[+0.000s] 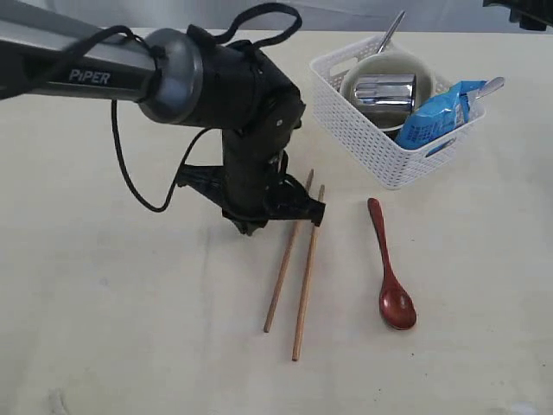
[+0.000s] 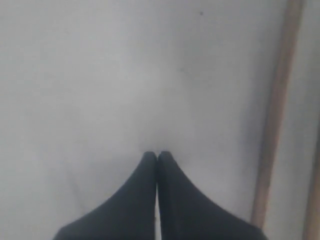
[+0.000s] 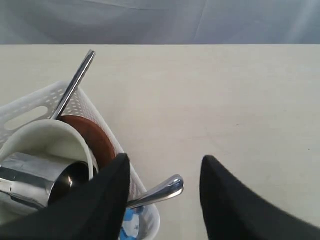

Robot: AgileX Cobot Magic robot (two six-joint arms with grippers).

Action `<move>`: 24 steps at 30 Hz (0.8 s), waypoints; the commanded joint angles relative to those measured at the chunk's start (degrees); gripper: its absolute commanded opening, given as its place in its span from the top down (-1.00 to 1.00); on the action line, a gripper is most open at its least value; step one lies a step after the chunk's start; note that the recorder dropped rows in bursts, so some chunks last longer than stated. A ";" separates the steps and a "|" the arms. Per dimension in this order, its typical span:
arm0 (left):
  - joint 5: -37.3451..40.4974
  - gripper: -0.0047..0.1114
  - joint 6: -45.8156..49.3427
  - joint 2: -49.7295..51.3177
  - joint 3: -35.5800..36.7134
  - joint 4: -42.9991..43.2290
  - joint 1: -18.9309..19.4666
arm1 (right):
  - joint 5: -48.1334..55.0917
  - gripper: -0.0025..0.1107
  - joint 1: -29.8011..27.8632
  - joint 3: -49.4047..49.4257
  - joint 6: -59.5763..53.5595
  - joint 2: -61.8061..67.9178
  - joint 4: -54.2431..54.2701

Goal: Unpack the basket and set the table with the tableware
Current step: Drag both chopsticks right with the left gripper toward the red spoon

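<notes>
Left wrist view: I read the left end effector (image 2: 157, 154) clenched and empty, well clear of the basket (image 1: 363, 147). The right end effector (image 3: 165, 159) stands released over the basket's corner. The chopsticks (image 1: 310, 259) and spoon (image 1: 397, 304) lie on the tabletop (image 1: 130, 328) outside the basket; bowl (image 3: 50, 137) and cup (image 3: 30, 172) sit inside it.

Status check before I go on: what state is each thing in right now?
chopsticks: lying side by side on the table
spoon: lying on the table
basket: upright, not emptied
bowl: in the basket
cup: on its side in the bowl
snack bag: in the basket
left gripper: jaws shut, empty
right gripper: jaws open, empty
</notes>
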 commanded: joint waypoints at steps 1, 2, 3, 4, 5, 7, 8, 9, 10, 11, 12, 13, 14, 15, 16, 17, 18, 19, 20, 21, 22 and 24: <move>-0.63 0.92 1.14 -0.25 0.44 -0.18 -2.59 | 0.02 0.18 -0.36 0.08 -0.07 -0.15 -0.44; -0.78 0.92 1.57 -0.25 0.44 -0.18 -3.13 | 0.02 0.18 -0.36 0.08 -0.07 -0.15 -0.44; -0.78 0.92 1.85 -0.11 0.44 -0.18 -3.77 | 0.02 0.18 -0.36 0.08 -0.07 -0.15 -0.44; -0.78 0.92 1.85 -0.12 0.44 -0.18 -4.24 | 0.02 0.18 -0.36 0.08 -0.07 -0.15 -0.44; -0.78 0.92 1.85 -0.12 0.44 -0.18 -4.60 | 0.02 0.18 -0.36 0.08 -0.07 -0.15 -0.44; -0.89 0.92 1.96 -0.12 0.44 -0.18 -4.98 | 0.02 0.18 -0.36 0.08 -0.07 -0.15 -0.44; -1.15 0.92 2.08 -0.12 0.44 -0.18 -5.16 | 0.02 0.18 -0.36 0.08 -0.07 -0.15 -0.44; -1.15 0.92 2.32 -0.12 0.44 -0.18 -5.16 | 0.02 0.18 -0.36 0.08 -0.07 -0.15 -0.44; -1.15 0.92 2.71 0.04 0.44 -0.18 -5.23 | 0.02 0.18 -0.36 0.08 -0.07 -0.15 -0.44; -1.15 0.92 2.80 0.30 0.44 -0.18 -5.23 | 0.02 0.18 -0.36 0.08 -0.07 -0.15 -0.44; -1.15 0.92 2.80 0.73 0.44 -0.18 -5.23 | 0.02 0.18 -0.36 0.08 -0.07 -0.15 -0.44; -1.37 0.92 2.80 1.07 0.44 -0.34 -5.23 | 0.02 0.18 -0.36 0.08 -0.07 -0.15 -0.44; -1.37 0.92 2.80 1.44 0.44 -0.83 -5.28 | 0.02 0.18 -0.36 0.08 -0.07 -0.15 -0.44; -1.37 0.92 2.80 1.89 0.44 -1.46 -5.53 | 0.02 0.18 -0.36 0.08 -0.07 -0.15 -0.44; -1.37 0.92 3.03 1.91 0.44 -1.78 -5.76 | 0.02 0.18 -0.36 0.08 -0.07 -0.15 -0.44; -1.87 0.92 3.20 1.91 0.44 -1.87 -6.20 | 0.02 0.18 -0.36 0.08 -0.07 -0.15 -0.44; -2.36 0.92 3.20 1.91 0.44 -1.87 -6.66 | 0.02 0.18 -0.36 0.08 -0.07 -0.15 -0.44; -2.91 0.92 3.20 1.91 0.33 -1.71 -7.05 | 0.02 0.18 -0.36 0.08 -0.07 -0.15 -0.44; -3.72 0.92 3.20 1.91 0.19 -1.76 -7.68 | 0.02 0.18 -0.36 0.08 -0.07 -0.15 -0.44; -4.16 0.92 3.20 1.91 -0.04 -1.76 -8.16 | 0.02 0.18 -0.36 0.08 -0.07 -0.15 -0.44; -4.79 0.92 3.20 1.91 -0.05 -1.76 -8.58 | 0.02 0.18 -0.36 0.08 -0.07 -0.15 -0.44; -5.62 0.92 3.20 1.91 -0.05 -1.76 -9.20 | 0.02 0.18 -0.36 0.08 -0.07 -0.15 -0.44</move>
